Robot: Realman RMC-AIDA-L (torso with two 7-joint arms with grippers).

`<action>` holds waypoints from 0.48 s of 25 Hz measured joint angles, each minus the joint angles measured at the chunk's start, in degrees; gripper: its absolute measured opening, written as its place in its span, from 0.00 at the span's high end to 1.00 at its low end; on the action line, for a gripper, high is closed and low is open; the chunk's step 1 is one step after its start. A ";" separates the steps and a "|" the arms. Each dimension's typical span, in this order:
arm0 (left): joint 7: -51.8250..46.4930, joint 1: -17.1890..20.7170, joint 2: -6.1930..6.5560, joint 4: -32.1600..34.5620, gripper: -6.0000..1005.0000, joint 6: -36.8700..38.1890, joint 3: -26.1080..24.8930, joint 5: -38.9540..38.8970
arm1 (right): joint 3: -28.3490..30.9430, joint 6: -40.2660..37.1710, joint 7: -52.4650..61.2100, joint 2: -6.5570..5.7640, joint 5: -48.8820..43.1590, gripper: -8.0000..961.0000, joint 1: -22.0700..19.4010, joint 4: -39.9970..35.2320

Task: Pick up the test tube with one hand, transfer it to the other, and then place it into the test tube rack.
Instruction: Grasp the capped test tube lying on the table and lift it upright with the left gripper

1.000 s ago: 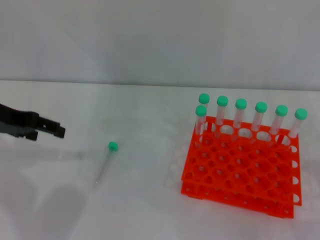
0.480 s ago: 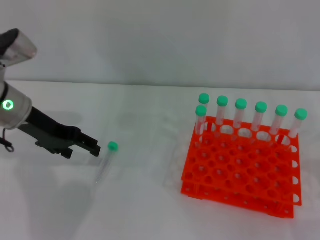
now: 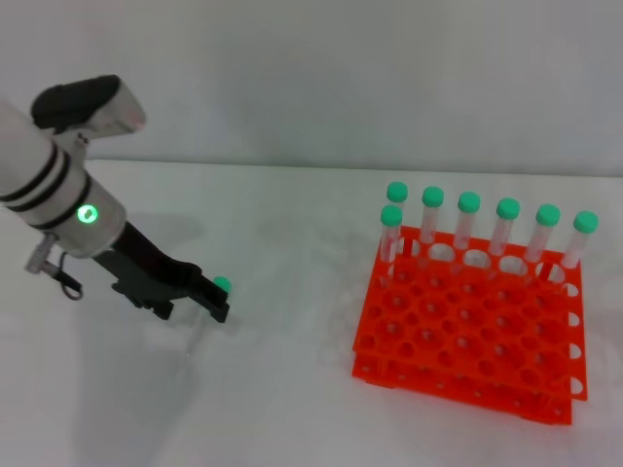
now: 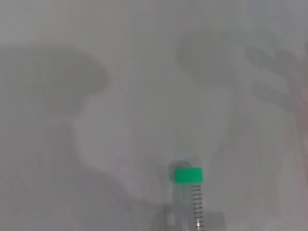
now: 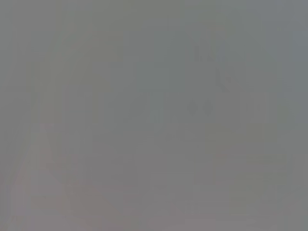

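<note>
White table [image 3: 292, 409]; left hand [image 3: 216, 307] just above the test tube [image 3: 222, 285].

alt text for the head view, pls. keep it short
The left gripper, on a silver-white arm with a green light, reaches down over a green-capped test tube lying on the white table. To the right stands an orange test tube rack holding seven upright green-capped tubes along its far side. The right arm is out of view.

left tool [image 3: 216, 306] covers part of test tube [image 3: 221, 285] body; cap and lower end show.
</note>
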 joint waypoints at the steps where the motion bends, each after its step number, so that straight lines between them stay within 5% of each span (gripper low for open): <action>1: -0.43 -0.30 -0.38 0.50 0.13 -0.58 0.00 0.59 | 0.00 -0.02 0.00 -0.01 0.00 0.13 0.00 0.00; 12: -2.93 -1.05 -2.65 1.61 0.13 -1.47 0.00 3.46 | 0.11 -0.21 0.00 -0.09 0.00 0.13 0.01 -0.44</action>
